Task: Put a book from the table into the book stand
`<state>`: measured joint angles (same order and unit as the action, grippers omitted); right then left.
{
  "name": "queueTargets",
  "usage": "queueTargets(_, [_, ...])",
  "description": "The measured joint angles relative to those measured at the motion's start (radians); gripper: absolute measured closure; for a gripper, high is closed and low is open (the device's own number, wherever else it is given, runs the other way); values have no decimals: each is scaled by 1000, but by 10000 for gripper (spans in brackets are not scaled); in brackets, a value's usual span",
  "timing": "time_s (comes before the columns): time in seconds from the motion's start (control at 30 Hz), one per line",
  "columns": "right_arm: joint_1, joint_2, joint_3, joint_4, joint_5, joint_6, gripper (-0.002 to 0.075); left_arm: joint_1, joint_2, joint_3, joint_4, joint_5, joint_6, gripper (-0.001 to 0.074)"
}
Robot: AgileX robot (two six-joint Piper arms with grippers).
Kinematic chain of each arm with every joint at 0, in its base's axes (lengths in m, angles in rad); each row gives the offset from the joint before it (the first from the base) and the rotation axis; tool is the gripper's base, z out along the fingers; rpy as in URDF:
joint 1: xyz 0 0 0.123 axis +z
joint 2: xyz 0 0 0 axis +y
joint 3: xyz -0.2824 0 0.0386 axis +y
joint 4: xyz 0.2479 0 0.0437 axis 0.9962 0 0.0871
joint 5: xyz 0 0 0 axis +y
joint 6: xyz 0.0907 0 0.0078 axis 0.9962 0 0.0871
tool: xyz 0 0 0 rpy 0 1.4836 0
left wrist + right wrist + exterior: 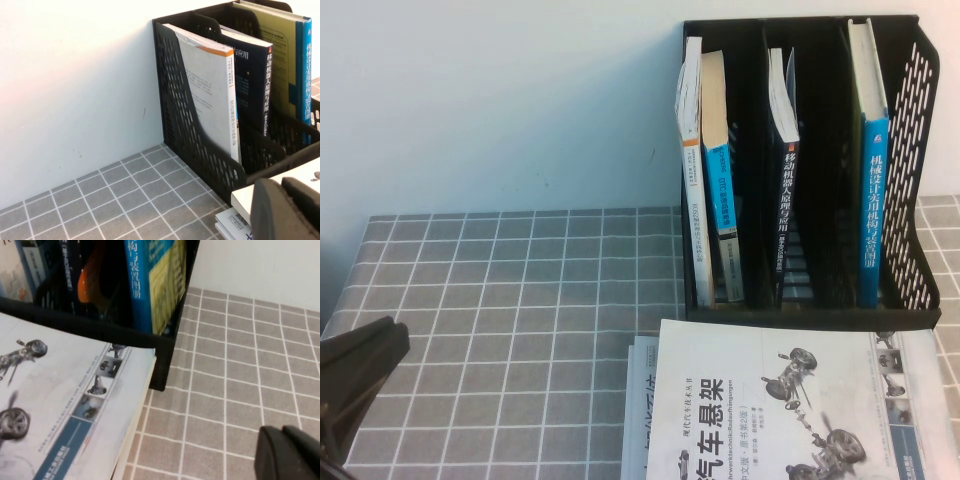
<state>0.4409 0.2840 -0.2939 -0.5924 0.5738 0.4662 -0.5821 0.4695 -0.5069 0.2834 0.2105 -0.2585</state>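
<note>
The black book stand (pixel 910 120) stands at the back right of the table (pixel 520 300). In its left slot, a thick paperback with a blue spine (pixel 722 190) stands upright beside a white book (pixel 688 150); I cannot read its cover. My left gripper (pixel 360 370) is high at the front left, fingers together and empty; in the left wrist view (pixel 285 200) it faces the stand (pixel 185 100). My right gripper (pixel 282 432) is out of the high view. It hovers shut and empty over the cloth, right of the stand (pixel 165 360).
A white book with car-chassis pictures (pixel 770 400) lies in front of the stand on thinner white booklets (pixel 635 400). A dark book (pixel 787 200) fills the middle slot and a tall blue-spined book (pixel 873 200) the right slot. A white wall is behind.
</note>
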Motion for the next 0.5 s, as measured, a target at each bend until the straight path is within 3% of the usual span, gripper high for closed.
queueTargets(0.5, [0,0,13,104,81,1,730,0,0,19,1,0,0,737])
